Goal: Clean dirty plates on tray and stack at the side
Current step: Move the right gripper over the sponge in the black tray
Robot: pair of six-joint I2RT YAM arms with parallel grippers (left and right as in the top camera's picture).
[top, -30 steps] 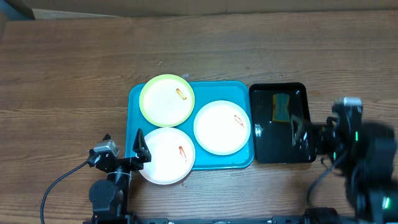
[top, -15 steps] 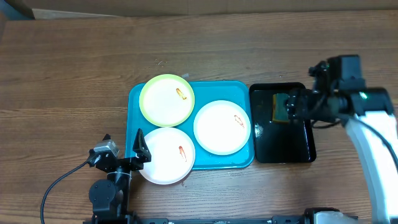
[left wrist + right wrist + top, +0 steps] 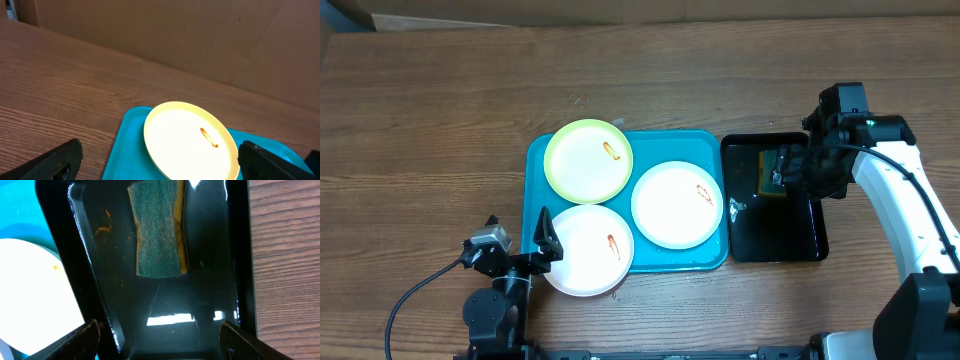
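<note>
The turquoise tray (image 3: 685, 145) holds three plates, each with a red-orange smear: a yellow-green plate (image 3: 588, 160) at the back left, a white plate (image 3: 677, 204) at the right, and a white plate (image 3: 586, 250) at the front left. My left gripper (image 3: 518, 230) is open and empty at the tray's front-left corner. In the left wrist view the yellow-green plate (image 3: 190, 142) lies ahead of the open fingers (image 3: 160, 167). My right gripper (image 3: 790, 168) is open over the black tray, just short of the sponge (image 3: 159, 227), with its fingers (image 3: 162, 342) spread.
A smaller glossy black tray (image 3: 775, 230) sits right of the turquoise tray and holds a green-and-yellow sponge (image 3: 772, 172) at its back. The right wrist view shows the black tray (image 3: 210, 280), the white plate's edge (image 3: 35, 280) and bare wood at right.
My right arm has swung from the front right to the back and left, bringing its gripper over the black tray near the sponge. The left arm and the plates have not moved.
</note>
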